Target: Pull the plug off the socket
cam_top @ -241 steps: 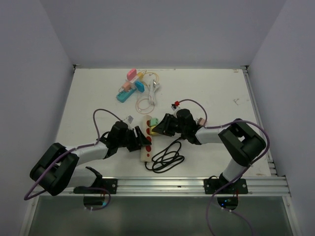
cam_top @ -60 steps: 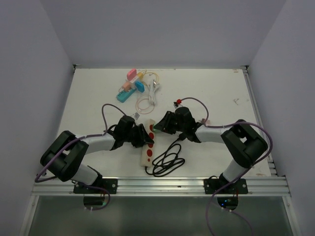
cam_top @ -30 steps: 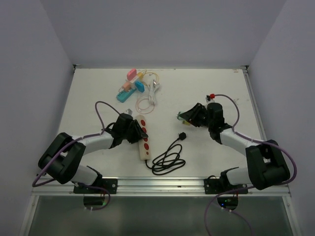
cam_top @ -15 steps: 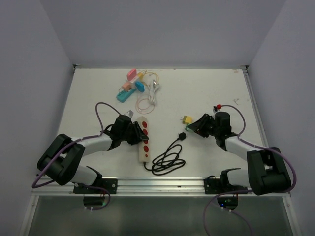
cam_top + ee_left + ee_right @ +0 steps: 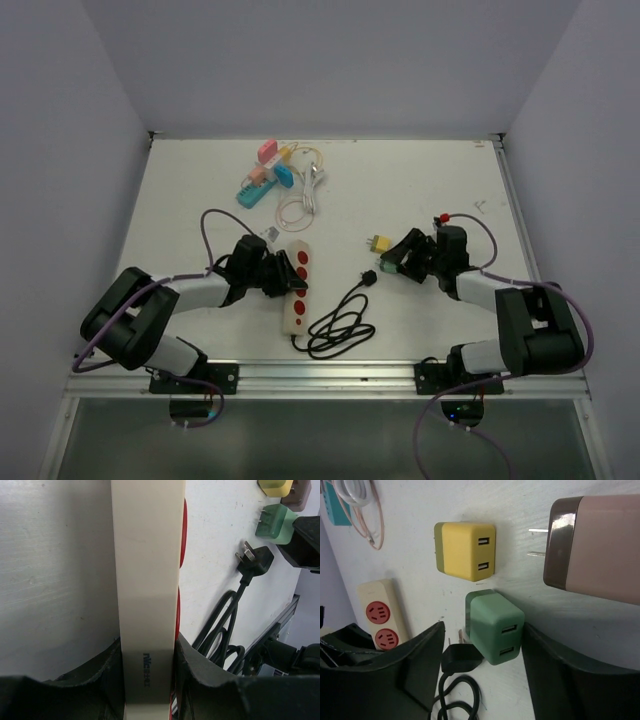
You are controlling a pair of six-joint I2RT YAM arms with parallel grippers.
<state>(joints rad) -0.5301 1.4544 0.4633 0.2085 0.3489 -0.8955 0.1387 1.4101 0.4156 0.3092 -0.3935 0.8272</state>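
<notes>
At table [image 5: 420, 190] centre, left claw [image 5: 148, 655] clamps socket strip [image 5: 147, 570] — right claw [image 5: 484, 627] apart, astride plug [image 5: 492, 617].

On the desk [image 5: 430, 190] the socket strip [image 5: 296, 292] lies left of middle, between the fingers of the left pincer [image 5: 284, 279]. The coiled cord [image 5: 335, 327] lies just right of it, with its plug [image 5: 370, 277] behind. Right of the plug a charger [image 5: 495, 625] lies between the spread fingers of the right pincer [image 5: 394, 262], and a second charger [image 5: 465, 550] lies just behind it.

Loose green plug [image 5: 495, 625] lay between right gripper's [image 5: 484, 630] spread fingers. Path ahead crowded by yellow plug [image 5: 465, 550], brown-pink adapter [image 5: 595, 545]. Near side blocked by black cable coil [image 5: 335, 325], left by socket strip [image 5: 297, 285]. Far right table [image 5: 430, 180] open.
</notes>
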